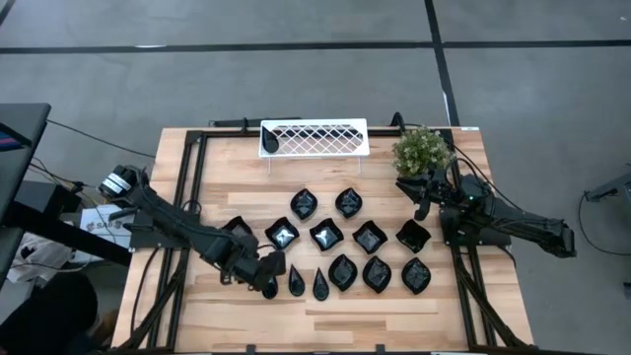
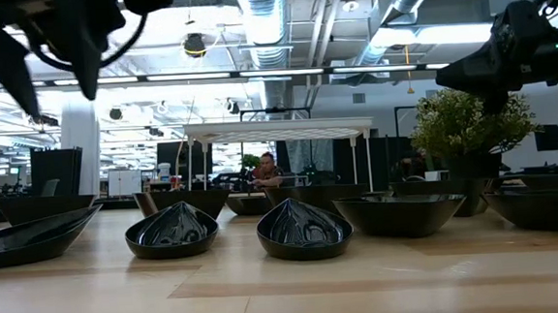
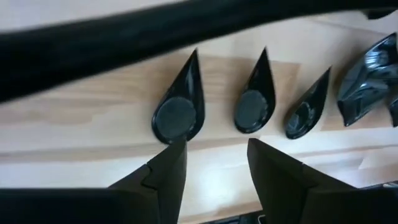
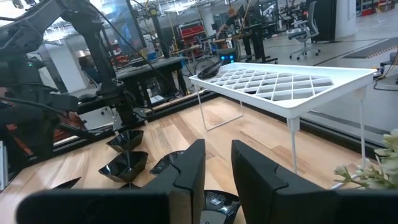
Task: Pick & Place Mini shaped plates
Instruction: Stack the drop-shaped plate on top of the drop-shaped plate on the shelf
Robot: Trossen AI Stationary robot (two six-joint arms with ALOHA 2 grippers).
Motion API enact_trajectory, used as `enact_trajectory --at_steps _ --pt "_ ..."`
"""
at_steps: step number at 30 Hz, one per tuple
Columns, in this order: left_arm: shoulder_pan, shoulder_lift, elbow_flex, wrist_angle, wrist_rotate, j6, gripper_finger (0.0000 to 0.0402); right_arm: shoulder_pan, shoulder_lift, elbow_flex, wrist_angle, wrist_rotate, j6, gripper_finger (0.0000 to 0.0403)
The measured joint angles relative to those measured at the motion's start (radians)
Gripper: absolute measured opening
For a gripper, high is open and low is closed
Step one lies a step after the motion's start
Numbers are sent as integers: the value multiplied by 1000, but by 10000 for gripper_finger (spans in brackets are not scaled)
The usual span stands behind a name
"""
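Several glossy black mini shaped plates rest on their bases on the wooden table (image 1: 197,158): squarish ones (image 1: 325,235) in the middle, leaf shapes (image 1: 376,273) and slim teardrops (image 1: 296,281) in the near row. My left gripper (image 3: 217,155) hangs open, pointing down, above the leftmost teardrop plate (image 3: 177,109), with two more teardrops (image 3: 255,102) beside it. Nothing lies between its fingers. My right gripper (image 4: 217,158) waits open and level at the table's right side, near the potted plant.
A white lattice tray (image 1: 314,138) stands on legs at the far edge, with one black plate (image 1: 272,142) on its left end. A green potted plant (image 1: 422,151) stands at the far right. Black frame rails run along the table's left and right sides.
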Motion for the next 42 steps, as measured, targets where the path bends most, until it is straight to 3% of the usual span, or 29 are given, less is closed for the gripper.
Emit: enact_trajectory --at_steps 21,42 --pt "10 195 0 8 98 -3 155 0 0 0 0 0 0 74" --pt "10 206 -85 130 98 27 154 0 0 0 0 0 0 74"
